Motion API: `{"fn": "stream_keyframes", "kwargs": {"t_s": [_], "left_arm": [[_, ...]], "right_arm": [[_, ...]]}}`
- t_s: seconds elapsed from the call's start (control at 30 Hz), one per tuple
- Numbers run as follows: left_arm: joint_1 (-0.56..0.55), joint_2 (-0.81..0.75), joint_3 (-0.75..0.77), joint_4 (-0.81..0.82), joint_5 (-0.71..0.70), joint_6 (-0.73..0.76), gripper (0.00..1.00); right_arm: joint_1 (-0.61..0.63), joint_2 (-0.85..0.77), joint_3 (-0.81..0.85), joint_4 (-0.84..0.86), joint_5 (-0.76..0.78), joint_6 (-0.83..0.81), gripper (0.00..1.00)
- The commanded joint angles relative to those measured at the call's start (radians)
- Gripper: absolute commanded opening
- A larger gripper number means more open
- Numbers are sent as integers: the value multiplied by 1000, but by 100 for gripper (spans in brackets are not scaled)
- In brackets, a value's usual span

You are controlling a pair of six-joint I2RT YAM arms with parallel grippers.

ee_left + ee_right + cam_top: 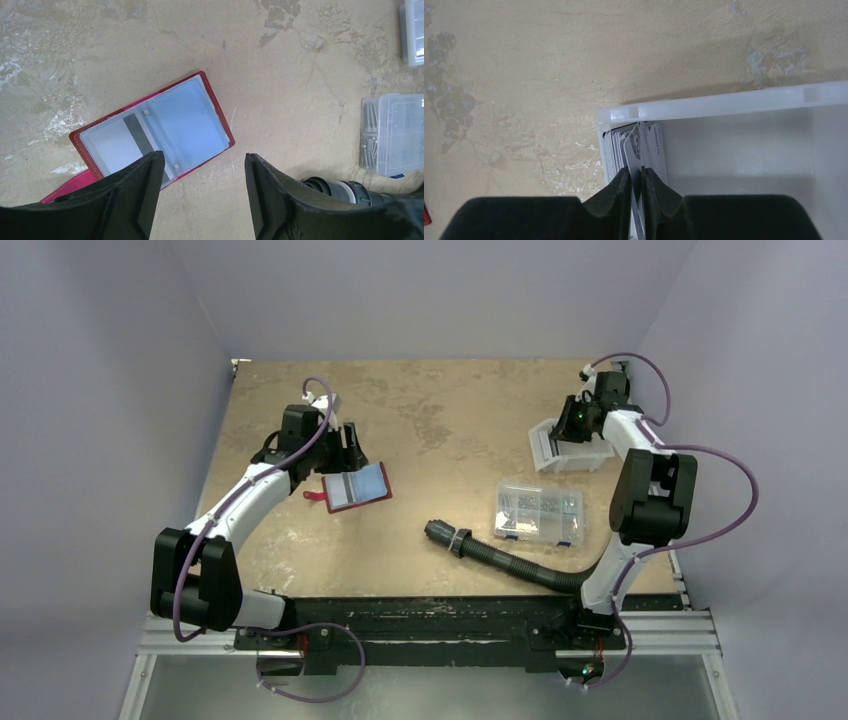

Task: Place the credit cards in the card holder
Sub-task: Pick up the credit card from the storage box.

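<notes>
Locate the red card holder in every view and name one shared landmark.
Top external: card holder open, left of centre, beside left gripper.
Left wrist: centre-left, above that gripper.
Right wrist: not identifiable; only a red sliver at the left edge.
Shared landmark: clear compartment box, right edge in left wrist.

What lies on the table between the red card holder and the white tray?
Only bare table, as the top view shows; the clear box and the black hose sit off that line, toward the near edge.
</notes>
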Motion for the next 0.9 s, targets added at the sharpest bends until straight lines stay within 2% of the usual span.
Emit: {"fn": "stream_keyframes", "kwargs": {"t_s": [0.0, 0.3, 0.5, 0.67, 0.87], "left_arm": [[6, -5, 3, 42, 23, 18, 64], [6, -1, 3, 44, 25, 18, 64], [6, 0, 5, 43, 24, 17, 64], [6, 0, 4, 42, 22, 18, 64], [6, 3, 4, 42, 24, 18, 64]], "right_arm": [[-4, -54, -2, 11, 12, 1, 19], [-8, -70, 6, 6, 35, 1, 11], [-9, -79, 7, 3, 26, 0, 10], [-10, -115, 5, 9, 96, 17, 0], [-10, -133, 40, -27, 265, 102, 0]]}}
